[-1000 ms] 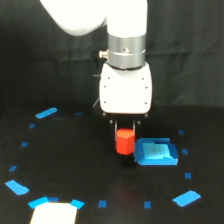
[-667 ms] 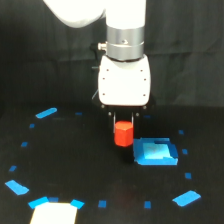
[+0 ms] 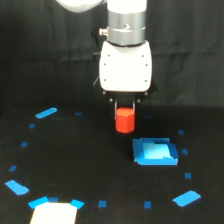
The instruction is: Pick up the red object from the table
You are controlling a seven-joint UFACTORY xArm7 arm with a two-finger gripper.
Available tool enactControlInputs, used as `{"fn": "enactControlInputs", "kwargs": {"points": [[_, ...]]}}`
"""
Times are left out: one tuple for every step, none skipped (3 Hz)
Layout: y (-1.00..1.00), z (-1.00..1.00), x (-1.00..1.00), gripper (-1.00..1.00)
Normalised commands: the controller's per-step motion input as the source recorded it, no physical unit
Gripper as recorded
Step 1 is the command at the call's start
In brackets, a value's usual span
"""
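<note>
The red object [image 3: 124, 120], a small red-orange stubby block, hangs between the fingers of my gripper [image 3: 125, 114], lifted above the black table [image 3: 75, 160]. The gripper is shut on it, pointing straight down under the white wrist body. The fingertips are mostly hidden behind the block and against the dark background. A light-blue square tray-like piece [image 3: 155, 151] lies on the table below and toward the exterior view's right of the held block.
Blue tape marks ring the table, among them a strip [image 3: 46, 113] at the left, a patch [image 3: 186, 198] at the lower right and one [image 3: 17, 187] at the lower left. A white sheet [image 3: 54, 213] lies at the bottom left edge.
The gripper has risen with the red object in it, lifting the block off the table and away from the light-blue piece.
</note>
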Motion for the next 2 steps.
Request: {"fn": "enactControlInputs", "kwargs": {"points": [[0.0,0.74,-0.08,-0.96],[-0.11,0.9,-0.21,-1.0]]}}
